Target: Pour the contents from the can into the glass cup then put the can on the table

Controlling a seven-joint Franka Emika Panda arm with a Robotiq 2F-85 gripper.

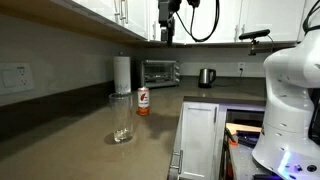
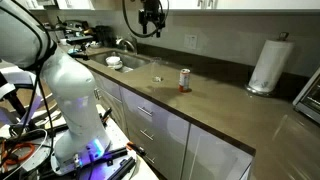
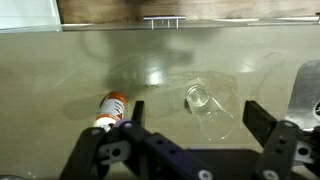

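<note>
While the gripper (image 1: 167, 28) hangs high over the table (image 1: 90, 150), up at the level of the wall cabinets (image 1: 110, 12), its jaws stand wide apart with nothing between them. Wrist view agrees: both fingers (image 3: 255, 118) are spread and bare. The arm is well clear of everything on the counter.

Directly below, wrist view:
- the can (image 3: 111, 108) to the left, upright on the table, untouched.
- the glass cup (image 3: 205, 105) to the right, upright, near the can but apart from it. It sits closer to the line between the fingers than the can does.

Further out, in an exterior view, the can (image 1: 143, 98) stands just beyond the glass cup (image 1: 122, 120), toward the far wall. The paper towel roll (image 1: 121, 72) is farther back again. The toaster oven (image 1: 161, 71) and kettle (image 1: 206, 77) sit along the far wall, right of the roll. In an exterior view, the can (image 2: 184, 79) stands mid-counter, with the sink (image 2: 125, 62) off to its left and the roll (image 2: 265, 65) well to its right. The glass is faint but visible there, just left of the can.

Progress: nothing done yet, by my reading. The can is not grasped, and the glass looks clear and empty, though its contents are hard to judge.

All steps remain:
- descend and shift left onto the can
- close on it and lift
- tilt it over the glass
- set the can back on the table
</note>
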